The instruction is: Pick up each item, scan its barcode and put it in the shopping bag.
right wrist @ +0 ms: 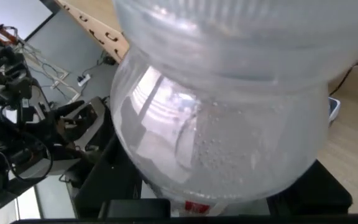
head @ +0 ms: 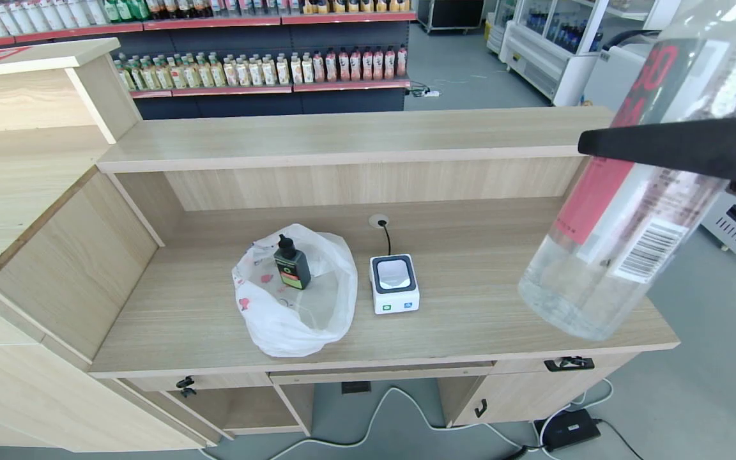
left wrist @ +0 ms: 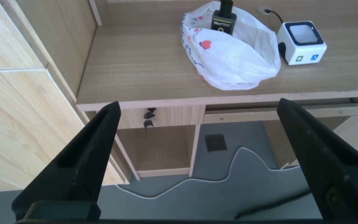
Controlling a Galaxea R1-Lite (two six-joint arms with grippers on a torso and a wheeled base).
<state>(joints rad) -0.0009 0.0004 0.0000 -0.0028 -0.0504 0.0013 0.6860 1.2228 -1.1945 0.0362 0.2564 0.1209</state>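
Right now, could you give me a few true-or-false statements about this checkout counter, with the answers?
1. The right jaws hold a clear bottle up in the air. True.
2. The scanner sits on the robot's left of the shopping bag. False: it sits on the bag's right.
3. A dark bottle rests in the shopping bag. True.
4. The left jaws grip a carton. False: they stand open with nothing between them.
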